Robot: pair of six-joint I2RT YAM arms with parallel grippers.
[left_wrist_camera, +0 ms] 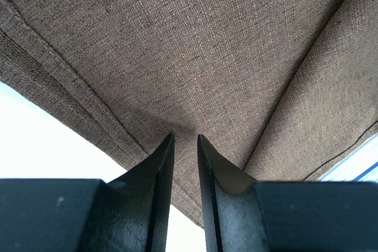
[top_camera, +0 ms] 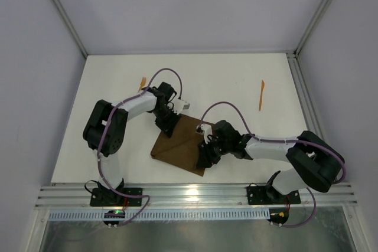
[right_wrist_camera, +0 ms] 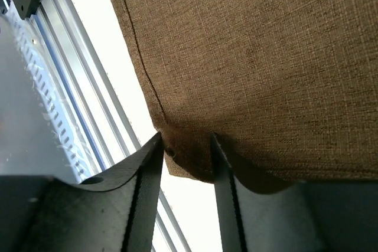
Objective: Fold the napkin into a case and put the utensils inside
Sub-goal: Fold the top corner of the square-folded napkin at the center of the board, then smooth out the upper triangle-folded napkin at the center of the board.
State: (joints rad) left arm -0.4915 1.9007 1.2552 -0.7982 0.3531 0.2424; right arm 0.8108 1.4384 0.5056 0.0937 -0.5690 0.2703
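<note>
From where I stand the job looks to be in its early half. The napkin (top_camera: 180, 143) lies near the middle of the table's near edge, already doubled over on itself. One flap crosses another along a slanting crease, and the left wrist view shows layered hems, but it is a broad, flat, angular shape rather than a narrow pouch. So the case is not made yet: more folds are needed, and after them the loading. Nothing has gone inside. Both orange utensils sit on the bare white table (top_camera: 236, 75), well apart from the cloth and from each other. One utensil (top_camera: 142, 82) is toward the far left, just beyond the left arm's elbow, and the other utensil (top_camera: 261, 95) is out toward the right edge. The left gripper (top_camera: 168, 123) is down on the napkin's far corner with its jaws drawn close, only a slim gap between them. Its tips meet the weave just inside the hem, though I cannot tell from this angle whether any fabric is pinched between them or merely pressed flat. The right gripper (top_camera: 207, 157) is at the near right corner, jaws partway apart with that corner lying loosely between them, not squeezed.
</note>
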